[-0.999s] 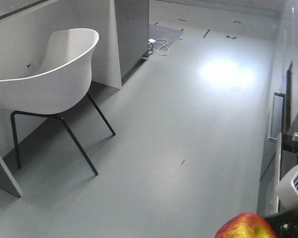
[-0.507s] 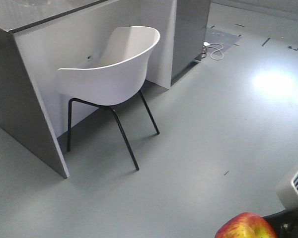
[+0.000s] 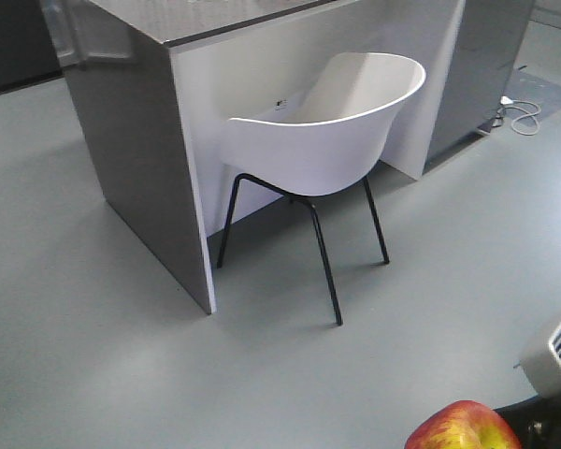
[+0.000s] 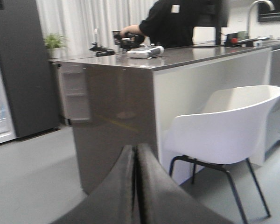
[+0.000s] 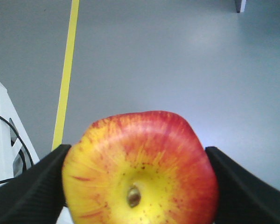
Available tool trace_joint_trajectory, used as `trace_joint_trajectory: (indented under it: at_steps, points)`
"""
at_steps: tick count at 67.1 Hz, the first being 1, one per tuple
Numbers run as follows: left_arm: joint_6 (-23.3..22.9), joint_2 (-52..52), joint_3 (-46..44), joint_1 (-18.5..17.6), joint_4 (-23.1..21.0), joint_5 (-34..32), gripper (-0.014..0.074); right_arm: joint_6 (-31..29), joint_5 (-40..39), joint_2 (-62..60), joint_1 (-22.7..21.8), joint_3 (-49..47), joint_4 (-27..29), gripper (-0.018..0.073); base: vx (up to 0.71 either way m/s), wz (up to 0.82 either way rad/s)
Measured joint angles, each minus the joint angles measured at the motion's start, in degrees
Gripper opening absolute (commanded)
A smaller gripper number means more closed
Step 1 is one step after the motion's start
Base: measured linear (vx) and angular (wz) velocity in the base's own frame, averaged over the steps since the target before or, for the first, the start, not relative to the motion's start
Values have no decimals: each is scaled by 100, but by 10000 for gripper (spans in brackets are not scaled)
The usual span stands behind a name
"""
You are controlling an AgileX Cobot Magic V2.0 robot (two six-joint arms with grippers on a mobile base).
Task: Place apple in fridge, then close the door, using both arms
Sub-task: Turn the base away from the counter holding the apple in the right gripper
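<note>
Left of the dark-topped counter (image 4: 130, 84), the dark grey fridge (image 4: 23, 70) stands on smooth grey floor (image 3: 93, 355). Right of the counter's end panel, a white chair (image 3: 327, 140) sits tucked against it. Left fingers (image 4: 123, 186) are pressed together, tip to tip. Farther right, well clear of the counter, right fingers (image 5: 30, 186) clamp the apple (image 5: 140, 168) by its sides above the floor; its dimpled end faces the wrist camera, core axis running along the fingers.
</note>
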Motion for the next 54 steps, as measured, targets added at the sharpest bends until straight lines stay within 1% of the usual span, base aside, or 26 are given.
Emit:
trace_joint_trajectory:
  at_steps: [54]
  points:
    - [0, 0, 0, 0, 0, 0, -6, 0, 0, 0, 0, 0, 0, 412, 1, 45]
